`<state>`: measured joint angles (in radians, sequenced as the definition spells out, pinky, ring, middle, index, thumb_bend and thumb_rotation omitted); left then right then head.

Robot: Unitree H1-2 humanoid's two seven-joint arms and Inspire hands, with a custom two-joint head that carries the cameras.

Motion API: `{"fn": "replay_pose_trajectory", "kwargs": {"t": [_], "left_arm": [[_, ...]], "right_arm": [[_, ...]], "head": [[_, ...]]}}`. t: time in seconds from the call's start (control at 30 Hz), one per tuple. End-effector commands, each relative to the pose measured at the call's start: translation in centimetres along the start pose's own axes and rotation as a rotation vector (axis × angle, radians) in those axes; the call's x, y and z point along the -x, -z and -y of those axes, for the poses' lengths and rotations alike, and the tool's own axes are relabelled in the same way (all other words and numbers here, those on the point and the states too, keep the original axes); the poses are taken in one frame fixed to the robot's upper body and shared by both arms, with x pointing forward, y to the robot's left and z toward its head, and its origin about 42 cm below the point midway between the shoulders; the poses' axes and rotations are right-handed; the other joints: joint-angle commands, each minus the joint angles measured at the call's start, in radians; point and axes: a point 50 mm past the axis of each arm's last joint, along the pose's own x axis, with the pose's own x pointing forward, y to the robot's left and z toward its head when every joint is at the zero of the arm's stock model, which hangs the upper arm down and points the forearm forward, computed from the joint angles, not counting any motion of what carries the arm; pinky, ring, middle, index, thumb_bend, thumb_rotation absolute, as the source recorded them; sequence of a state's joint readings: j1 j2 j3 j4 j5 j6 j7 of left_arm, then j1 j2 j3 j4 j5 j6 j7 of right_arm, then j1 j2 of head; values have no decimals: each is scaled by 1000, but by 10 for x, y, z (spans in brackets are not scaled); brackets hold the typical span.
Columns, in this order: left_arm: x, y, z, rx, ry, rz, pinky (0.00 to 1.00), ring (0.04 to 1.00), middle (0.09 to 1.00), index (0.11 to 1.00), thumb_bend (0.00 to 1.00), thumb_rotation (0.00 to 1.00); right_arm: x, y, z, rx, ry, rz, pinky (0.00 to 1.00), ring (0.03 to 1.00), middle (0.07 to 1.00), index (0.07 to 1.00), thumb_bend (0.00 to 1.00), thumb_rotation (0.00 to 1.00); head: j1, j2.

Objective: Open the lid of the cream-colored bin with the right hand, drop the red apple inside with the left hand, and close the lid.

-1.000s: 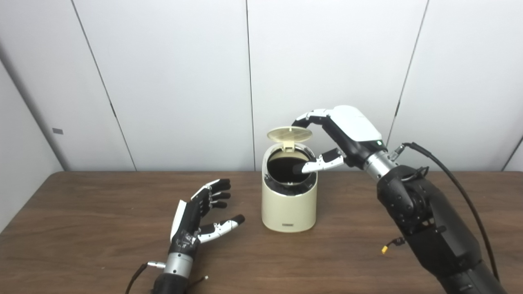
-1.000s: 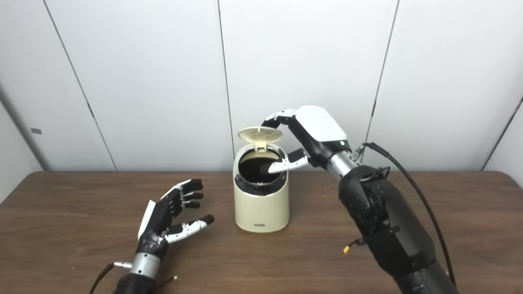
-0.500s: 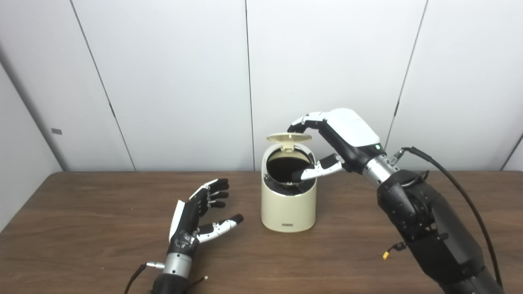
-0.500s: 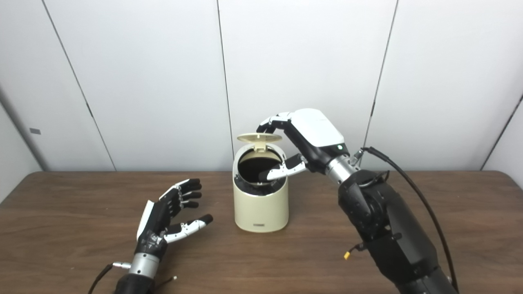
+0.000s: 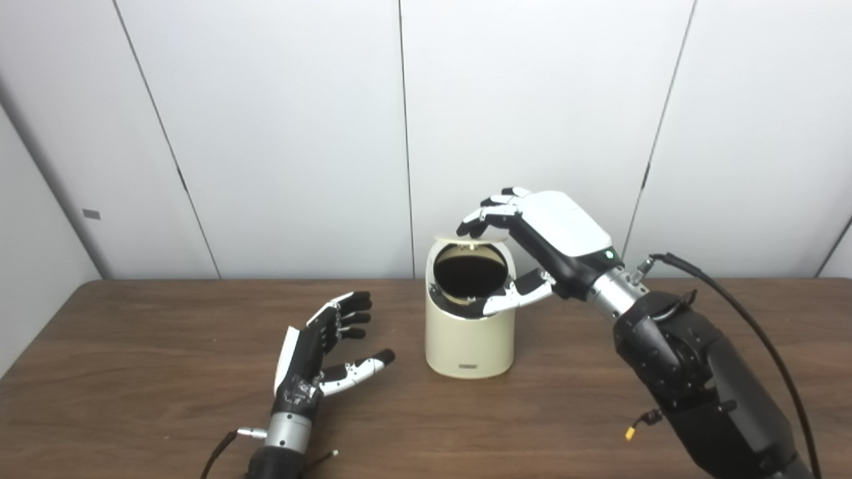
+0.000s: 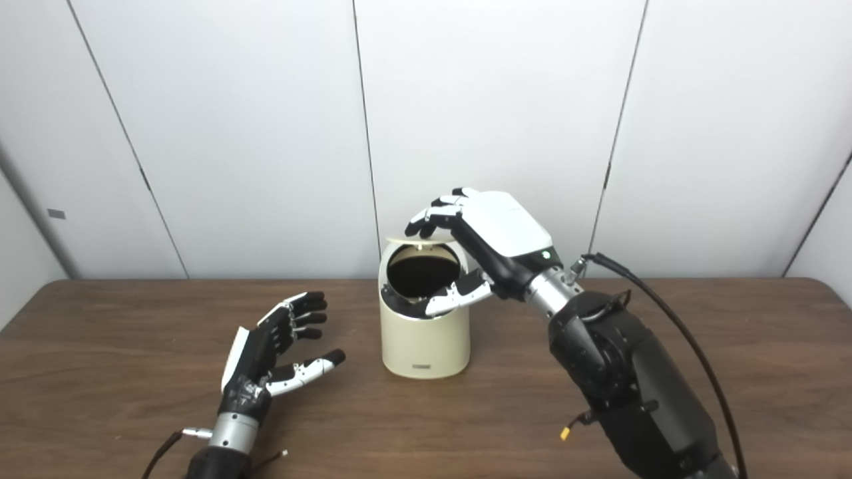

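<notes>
Above the cream-colored bin point(image 5: 470, 332), the right hand point(image 5: 540, 243) spreads its fingers point(image 5: 484, 216) on the half-lowered lid point(image 5: 470, 237), thumb at the front rim. Left of the bin, the left hand point(image 5: 324, 356) rests wide and empty. No apple shows; the dark interior hides its contents.

Support: brown wood-grain table point(image 5: 133, 372) | Background: white panelled wall point(image 5: 279, 133) with dark vertical seams | Fixture: small grey plate point(image 5: 91, 214) on left wall panel
</notes>
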<state>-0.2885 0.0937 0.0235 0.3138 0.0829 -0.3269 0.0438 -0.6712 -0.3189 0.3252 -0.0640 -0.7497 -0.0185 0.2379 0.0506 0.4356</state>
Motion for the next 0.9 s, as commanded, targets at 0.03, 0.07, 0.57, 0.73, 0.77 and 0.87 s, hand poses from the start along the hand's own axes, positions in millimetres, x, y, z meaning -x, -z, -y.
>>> {"fn": "replay_pose_trajectory", "kwargs": {"t": [0.03, 0.07, 0.57, 0.73, 0.77, 0.87], "left_arm": [[13, 8, -1, 4, -13, -24, 669, 738, 769, 777, 692, 0], [13, 7, -1, 5, -14, -24, 668, 737, 770, 777, 692, 0], [14, 3, -2, -9, -17, -33, 660, 737, 779, 781, 700, 18], [14, 3, -2, 0, -14, -32, 662, 741, 784, 783, 697, 20], [14, 3, -2, 0, -14, -32, 660, 740, 784, 783, 696, 18], [14, 3, -2, -1, -14, -27, 658, 735, 780, 783, 699, 20]], "right_arm": [[-5, -7, 17, 29, 49, 42, 926, 852, 683, 702, 702, 411], [-4, -7, 16, 28, 45, 40, 926, 853, 688, 704, 701, 414], [3, -6, -1, 2, 5, 44, 927, 839, 689, 693, 704, 393], [5, -8, -7, 13, -10, 49, 904, 835, 687, 691, 690, 416], [6, -8, -8, 14, -13, 48, 907, 838, 690, 694, 684, 423], [7, -8, -10, 19, -18, 54, 894, 835, 688, 695, 679, 423]], "head": [[1, 1], [3, 5], [6, 22], [6, 24], [6, 24], [8, 29]]}}
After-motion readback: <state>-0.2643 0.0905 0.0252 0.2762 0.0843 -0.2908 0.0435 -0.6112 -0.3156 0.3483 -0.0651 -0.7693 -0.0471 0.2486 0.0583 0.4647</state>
